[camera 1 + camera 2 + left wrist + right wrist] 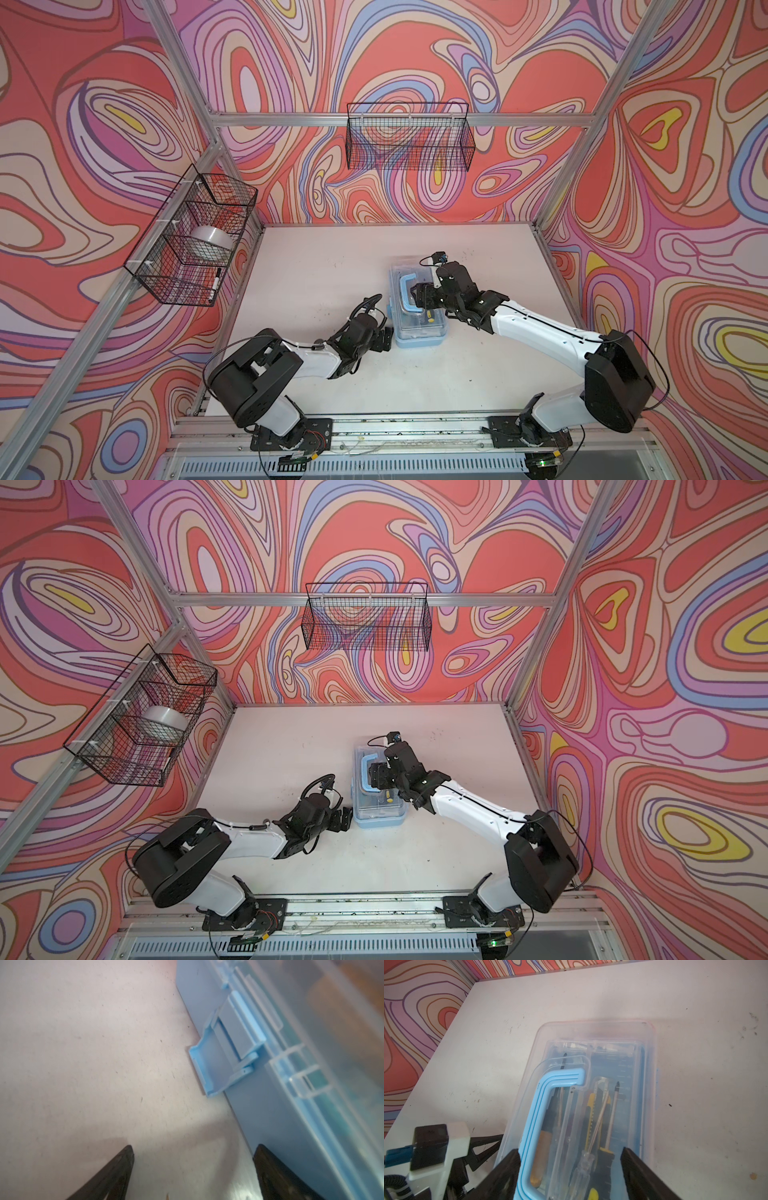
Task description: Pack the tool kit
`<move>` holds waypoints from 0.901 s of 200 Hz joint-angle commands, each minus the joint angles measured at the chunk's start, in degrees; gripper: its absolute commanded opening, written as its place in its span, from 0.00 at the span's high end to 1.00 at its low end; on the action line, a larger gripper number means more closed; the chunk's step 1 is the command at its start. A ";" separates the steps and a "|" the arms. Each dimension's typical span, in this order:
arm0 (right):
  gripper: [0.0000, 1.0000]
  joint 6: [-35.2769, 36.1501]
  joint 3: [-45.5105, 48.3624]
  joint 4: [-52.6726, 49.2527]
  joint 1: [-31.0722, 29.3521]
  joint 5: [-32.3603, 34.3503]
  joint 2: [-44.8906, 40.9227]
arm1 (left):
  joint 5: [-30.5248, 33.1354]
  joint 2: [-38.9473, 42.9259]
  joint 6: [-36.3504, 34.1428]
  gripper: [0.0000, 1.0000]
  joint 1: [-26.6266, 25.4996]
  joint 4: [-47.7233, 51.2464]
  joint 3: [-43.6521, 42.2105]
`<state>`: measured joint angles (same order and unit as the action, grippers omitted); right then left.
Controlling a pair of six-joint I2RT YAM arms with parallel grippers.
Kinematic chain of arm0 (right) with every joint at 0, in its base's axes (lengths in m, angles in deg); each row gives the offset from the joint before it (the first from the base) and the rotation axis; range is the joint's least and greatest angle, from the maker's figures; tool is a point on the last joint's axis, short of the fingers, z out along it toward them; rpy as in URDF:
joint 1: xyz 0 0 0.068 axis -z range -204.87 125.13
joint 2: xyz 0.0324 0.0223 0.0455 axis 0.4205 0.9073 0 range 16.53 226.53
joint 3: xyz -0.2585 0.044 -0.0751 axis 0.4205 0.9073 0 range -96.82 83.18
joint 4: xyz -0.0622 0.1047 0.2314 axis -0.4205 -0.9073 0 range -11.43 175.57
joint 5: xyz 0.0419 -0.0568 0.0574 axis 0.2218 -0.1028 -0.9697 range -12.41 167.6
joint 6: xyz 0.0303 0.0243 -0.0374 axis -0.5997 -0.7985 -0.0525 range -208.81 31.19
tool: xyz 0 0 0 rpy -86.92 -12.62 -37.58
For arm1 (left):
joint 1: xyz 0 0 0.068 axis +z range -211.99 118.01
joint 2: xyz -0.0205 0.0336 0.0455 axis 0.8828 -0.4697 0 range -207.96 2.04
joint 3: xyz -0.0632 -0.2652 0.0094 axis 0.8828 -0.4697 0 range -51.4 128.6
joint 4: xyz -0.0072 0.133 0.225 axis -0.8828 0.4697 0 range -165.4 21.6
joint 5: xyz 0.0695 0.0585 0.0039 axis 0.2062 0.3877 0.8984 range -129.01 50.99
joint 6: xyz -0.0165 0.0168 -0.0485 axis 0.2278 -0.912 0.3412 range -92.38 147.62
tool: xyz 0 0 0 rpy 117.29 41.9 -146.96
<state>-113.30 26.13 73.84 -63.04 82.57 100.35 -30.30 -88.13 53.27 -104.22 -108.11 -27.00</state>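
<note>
The tool kit, a light-blue box with its clear lid down, lies mid-table. Through the lid I see screwdrivers and a yellow-black utility knife. My right gripper hovers open over the lid, with the blue handle just inside one finger. My left gripper stands open low at the box's left side, one finger close against the blue wall. The side latch sticks outward beyond the fingertips.
A black wire basket hangs on the back wall. Another wire basket on the left wall holds a white bowl and a marker. Bare table lies left of and behind the box.
</note>
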 commanded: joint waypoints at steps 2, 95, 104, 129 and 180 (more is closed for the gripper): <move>0.20 1.09 0.13 0.91 0.11 1.64 -0.30 | 5.16 -5.26 -1.47 0.09 -1.06 -6.90 -1.19; 0.20 1.55 -0.63 -0.34 0.18 1.40 0.47 | 7.61 -17.69 -0.60 0.10 -1.83 -22.14 -1.11; 0.20 1.57 -0.69 -0.52 0.20 1.27 0.54 | 7.54 -18.25 -0.35 0.10 -1.84 -22.99 -1.12; 0.20 1.48 -0.60 -0.57 0.15 0.75 0.39 | 9.20 -18.14 0.18 0.10 -1.80 -23.38 -1.54; 0.20 1.34 -0.17 -0.71 0.15 0.85 0.09 | 14.41 -16.18 -0.34 0.10 -1.79 -20.94 -1.23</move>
<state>-112.25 26.10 74.00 -63.04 83.55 100.35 -18.45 -103.91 51.65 -105.82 -135.32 -27.43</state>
